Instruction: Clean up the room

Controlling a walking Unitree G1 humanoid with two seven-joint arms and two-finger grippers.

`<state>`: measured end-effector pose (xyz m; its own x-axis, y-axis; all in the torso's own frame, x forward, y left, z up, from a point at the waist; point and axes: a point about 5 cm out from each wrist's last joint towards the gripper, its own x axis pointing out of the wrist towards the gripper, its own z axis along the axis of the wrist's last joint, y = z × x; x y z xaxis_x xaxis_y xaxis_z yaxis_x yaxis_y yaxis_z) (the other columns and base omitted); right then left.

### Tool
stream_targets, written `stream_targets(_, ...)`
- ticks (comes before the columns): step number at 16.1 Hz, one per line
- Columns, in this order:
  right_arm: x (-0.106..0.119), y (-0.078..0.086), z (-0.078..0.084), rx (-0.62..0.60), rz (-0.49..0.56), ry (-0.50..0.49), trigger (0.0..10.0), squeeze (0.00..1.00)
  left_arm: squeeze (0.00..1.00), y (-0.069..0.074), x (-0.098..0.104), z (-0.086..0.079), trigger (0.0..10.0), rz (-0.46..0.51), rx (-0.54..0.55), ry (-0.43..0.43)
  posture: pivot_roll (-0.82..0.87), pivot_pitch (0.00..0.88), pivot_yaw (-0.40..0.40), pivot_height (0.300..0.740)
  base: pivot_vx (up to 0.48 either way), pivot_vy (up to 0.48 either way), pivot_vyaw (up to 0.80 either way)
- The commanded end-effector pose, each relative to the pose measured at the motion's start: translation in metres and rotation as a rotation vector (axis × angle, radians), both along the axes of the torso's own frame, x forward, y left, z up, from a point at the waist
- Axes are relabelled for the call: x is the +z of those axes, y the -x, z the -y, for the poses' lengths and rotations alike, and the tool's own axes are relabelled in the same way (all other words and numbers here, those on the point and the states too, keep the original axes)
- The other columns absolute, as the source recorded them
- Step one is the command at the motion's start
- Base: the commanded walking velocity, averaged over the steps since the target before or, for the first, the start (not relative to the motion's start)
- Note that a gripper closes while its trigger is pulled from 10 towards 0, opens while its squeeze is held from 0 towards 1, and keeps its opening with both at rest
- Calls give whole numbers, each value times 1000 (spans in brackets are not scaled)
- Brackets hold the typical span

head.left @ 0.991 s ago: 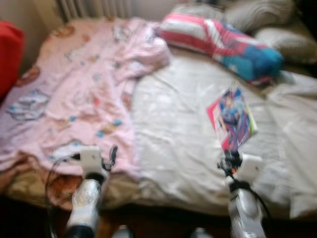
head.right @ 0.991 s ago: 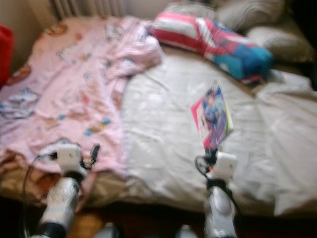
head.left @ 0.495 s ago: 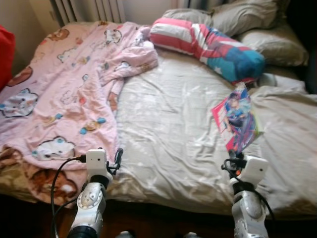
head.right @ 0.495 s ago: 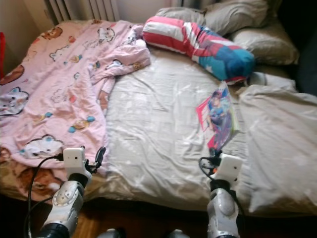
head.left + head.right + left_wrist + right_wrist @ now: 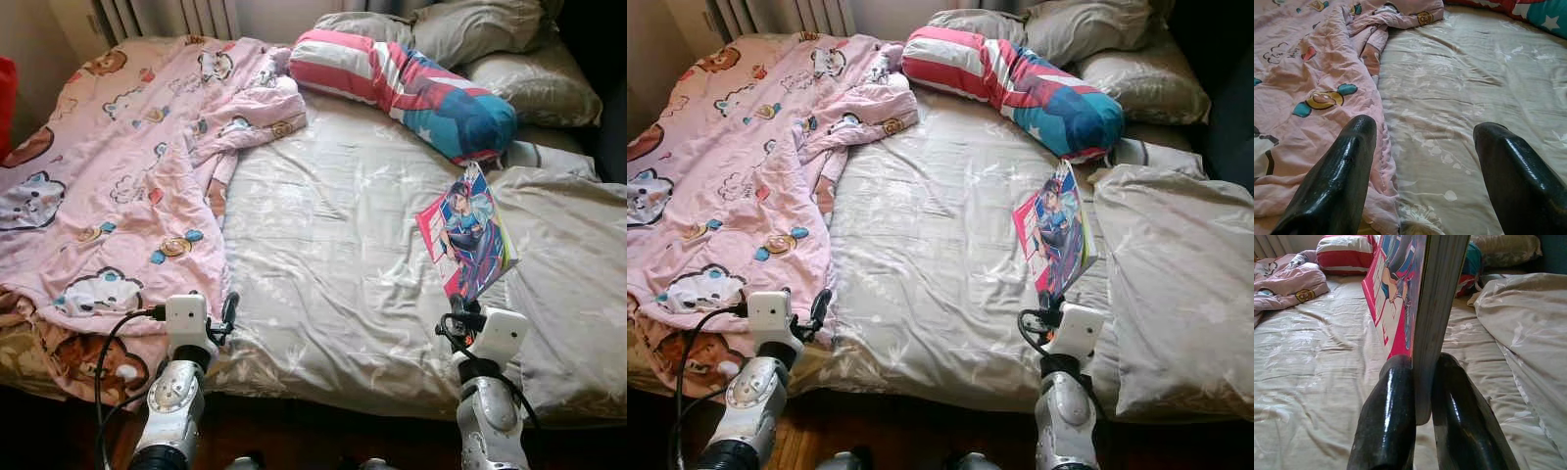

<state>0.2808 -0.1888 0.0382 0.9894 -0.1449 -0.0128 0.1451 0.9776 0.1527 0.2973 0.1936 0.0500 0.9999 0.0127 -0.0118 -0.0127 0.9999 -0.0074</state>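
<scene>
I am holding a comic book (image 5: 467, 235) upright in my right pincer (image 5: 1420, 418), whose two black fingers (image 5: 1388, 421) are clamping the bottom edge of the closed pages, cover on one side and back on the other. In the left eye view the book is standing at the right of the frame, above the grey bed sheet (image 5: 343, 245), just below the striped bolster pillow (image 5: 411, 88) that is lying across the upper middle.

The book is looking thick, stiff enough along the spine but floppy toward the free corner, and its glossy cover is likely slippery. Because I am pinching it low, I judge it may sag or pivot between the fingers if I swing it fast; a hold nearer the spine and deeper over the pages would be steadier.

My left pincer (image 5: 1422, 161) is released, its fingers spread wide and grasping nothing, hovering at the lower left of the frame over the seam where the pink cartoon-print duvet (image 5: 108, 176) is meeting the sheet. That duvet is soft, bulky and rumpled, best gathered by an edge.
</scene>
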Motion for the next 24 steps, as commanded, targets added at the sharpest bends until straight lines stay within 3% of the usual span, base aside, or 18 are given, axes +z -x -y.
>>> stream_targets(1, 2, 1, 2, -12, 16, 0, 10000, 0, 0, 5, -5, -1, 10000, -15, -6, -12, 68, 223, -39, 740, 0, -266, 0)
stream_targets(10, 1, 2, 2, -11, 12, 1, 10000, 0, 0, 6, -6, -1, 10000, -16, -2, -16, 67, 230, -42, 740, 0, -224, 0)
stream_targets(24, 0, 3, 3, -11, 9, 4, 10000, 0, 0, 7, -6, -1, 10000, -15, 5, 2, 65, 233, -48, 740, 0, 0, 0)
